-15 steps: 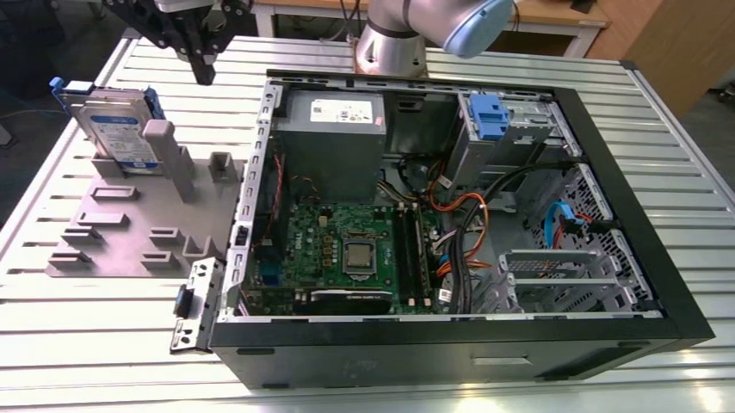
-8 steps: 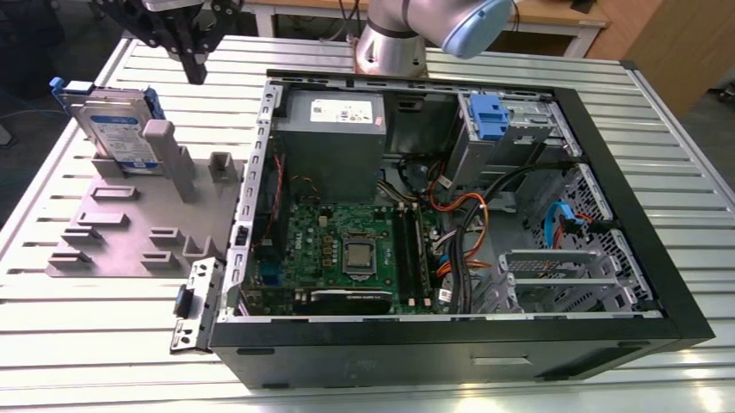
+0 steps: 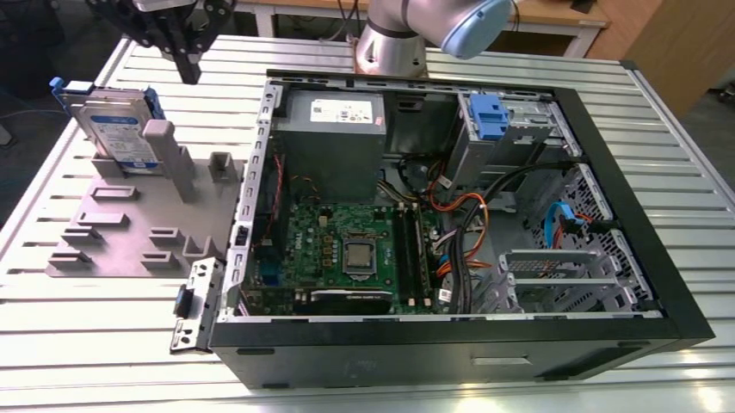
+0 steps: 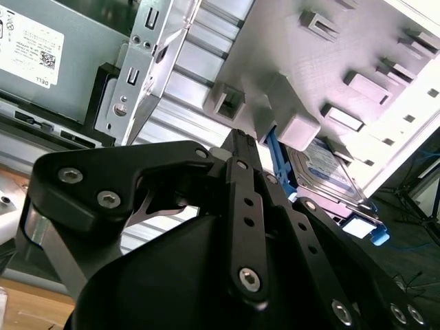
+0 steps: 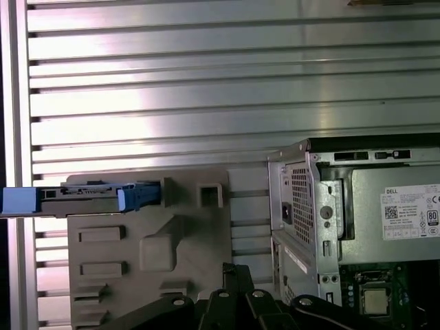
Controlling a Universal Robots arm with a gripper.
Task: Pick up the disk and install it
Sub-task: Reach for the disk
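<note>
In the exterior view the gripper (image 3: 189,70) hangs over the slatted table with its jaws drawn narrow and nothing between them. The disk (image 3: 115,129) stands on edge in the grey fixture (image 3: 126,232), lower than the fingertips and toward the exterior view's left of them, well clear. The open computer case (image 3: 643,215) lies on the other side. In the second wrist view the gripper (image 4: 239,137) tapers to a closed tip, and the disk (image 4: 323,168) sits past the fixture's posts, apart from it. In the first wrist view the disk (image 5: 82,199) shows edge-on as a thin bar (its narrow width, as I read it, is what faces the jaws), with its long axis running along the fixture, away from the case.
</note>
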